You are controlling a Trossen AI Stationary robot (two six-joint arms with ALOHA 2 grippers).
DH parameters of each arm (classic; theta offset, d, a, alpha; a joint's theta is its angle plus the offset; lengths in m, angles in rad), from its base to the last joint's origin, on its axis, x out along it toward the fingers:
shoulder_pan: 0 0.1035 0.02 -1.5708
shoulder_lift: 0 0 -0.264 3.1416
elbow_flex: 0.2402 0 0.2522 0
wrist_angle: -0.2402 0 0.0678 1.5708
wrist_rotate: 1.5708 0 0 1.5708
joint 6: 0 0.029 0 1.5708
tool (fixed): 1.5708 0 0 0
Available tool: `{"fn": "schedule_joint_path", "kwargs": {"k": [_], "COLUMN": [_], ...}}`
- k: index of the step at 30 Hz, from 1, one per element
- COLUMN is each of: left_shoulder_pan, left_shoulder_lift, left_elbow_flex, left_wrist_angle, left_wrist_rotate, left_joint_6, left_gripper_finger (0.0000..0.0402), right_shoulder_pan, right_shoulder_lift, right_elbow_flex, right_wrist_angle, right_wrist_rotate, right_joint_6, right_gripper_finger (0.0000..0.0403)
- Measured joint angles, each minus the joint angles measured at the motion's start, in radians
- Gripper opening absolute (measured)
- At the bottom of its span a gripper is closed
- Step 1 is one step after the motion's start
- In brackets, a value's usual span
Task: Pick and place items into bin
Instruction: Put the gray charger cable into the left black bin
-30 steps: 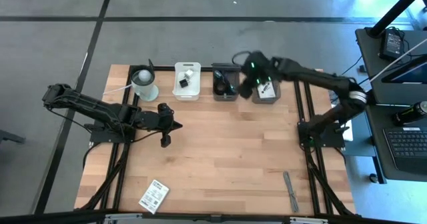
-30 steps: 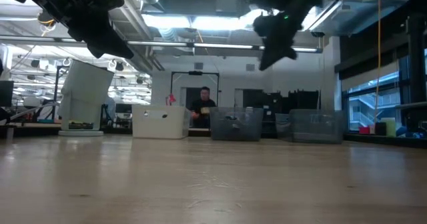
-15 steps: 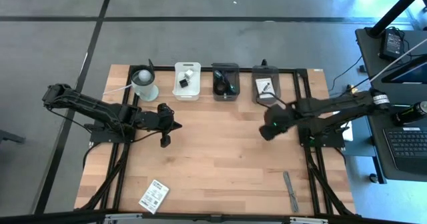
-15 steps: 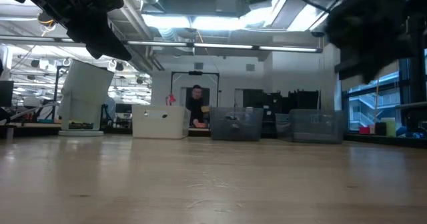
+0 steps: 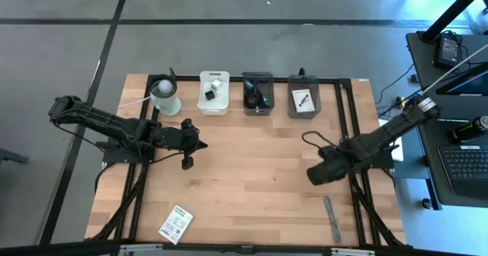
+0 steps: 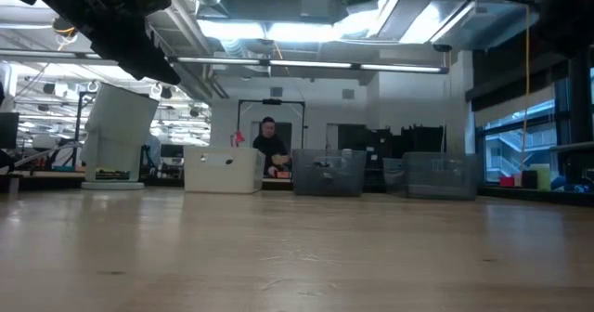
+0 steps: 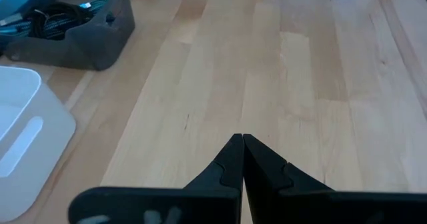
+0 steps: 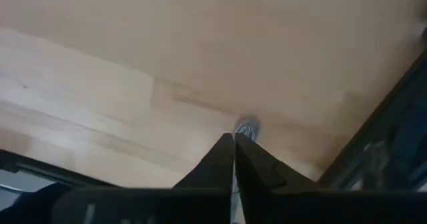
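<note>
High view: right gripper (image 5: pixel 311 174) is hanging over bare table, likely heading for the grey strip (image 5: pixel 332 218) near the front edge; white card (image 5: pixel 176 223) is lying front-left. Three bins (image 5: pixel 258 104) are lining the far edge.

Low view: bins are showing far off.

Left wrist view: left gripper (image 7: pixel 242 146) is waiting, fingers pressed together, empty.

Right wrist view: fingers closed on nothing.

The table (image 5: pixel 252 172) is pale, smooth matt wood planks; the white bin (image 5: pixel 214 92) looks like smooth plastic.
</note>
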Motion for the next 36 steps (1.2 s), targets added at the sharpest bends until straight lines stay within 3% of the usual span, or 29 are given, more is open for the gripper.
{"fn": "schedule_joint_path", "kwargs": {"k": [10,20,30,33,36], "left_shoulder_pan": [0.0,0.0,0.0,0.0,0.0], "left_shoulder_lift": [0.0,0.0,0.0,0.0,0.0], "left_elbow_flex": [0.0,0.0,0.0,0.0,0.0], "left_wrist_angle": [-0.008,-0.021,-0.024,-0.025,-0.025], "left_wrist_rotate": [0.049,0.047,0.044,0.041,0.041], "left_joint_6": [-0.002,-0.002,-0.002,-0.002,-0.002], "left_gripper_finger": [0.0002,0.0002,0.0002,0.0002,0.0002], "right_shoulder_pan": [0.18,0.272,0.312,0.314,0.309], "right_shoulder_lift": [0.053,0.223,0.444,0.494,0.518], "right_elbow_flex": [-0.111,-0.133,-0.132,-0.126,-0.123], "right_wrist_angle": [0.222,0.417,0.606,0.619,0.64], "right_wrist_rotate": [-0.065,-0.161,-0.228,-0.235,-0.252], "right_joint_6": [0.327,0.424,0.397,0.378,0.34], "right_gripper_finger": [0.0122,0.0197,0.0203,0.0186,0.0141]}}
